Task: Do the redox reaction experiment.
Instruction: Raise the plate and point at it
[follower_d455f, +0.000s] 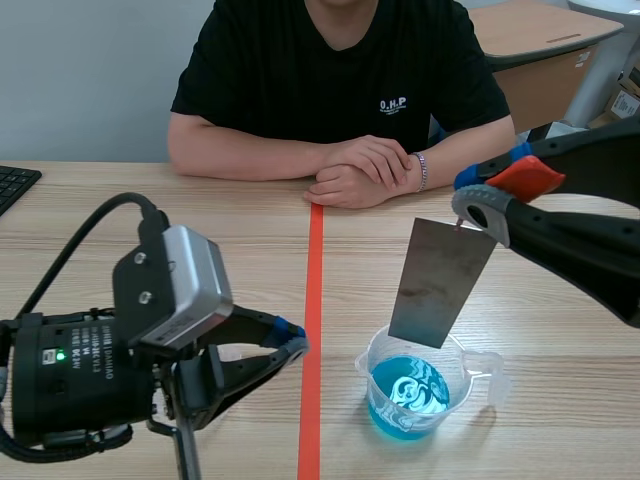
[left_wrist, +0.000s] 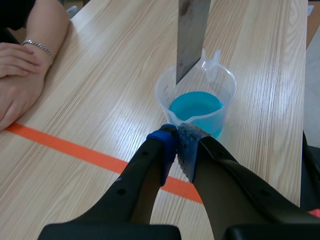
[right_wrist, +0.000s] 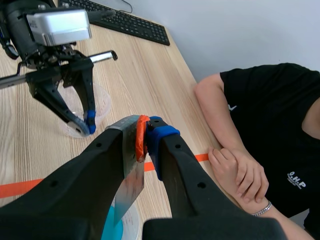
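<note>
While the right pincer (right_wrist: 145, 141) grips a red clip holding a metal plate (follower_d455f: 440, 285), the shirt (follower_d455f: 300, 70) reads O.H.P

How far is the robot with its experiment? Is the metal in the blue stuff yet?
Not yet. Done: the beaker holds blue liquid, and the right jaws are shut on the red clip holding the metal plate. Now: the plate hangs over the beaker, above the liquid. Still to do: dipping it in.

Beaker (follower_d455f: 412, 385) — clear plastic, spouted, upright on the counter (follower_d455f: 560, 330), roughly a third full of bright blue liquid (follower_d455f: 405, 395). Metal strip (follower_d455f: 441, 283) — dull grey, flat, hanging tilted over the beaker, lower edge at its rim, clear of the liquid.
</note>
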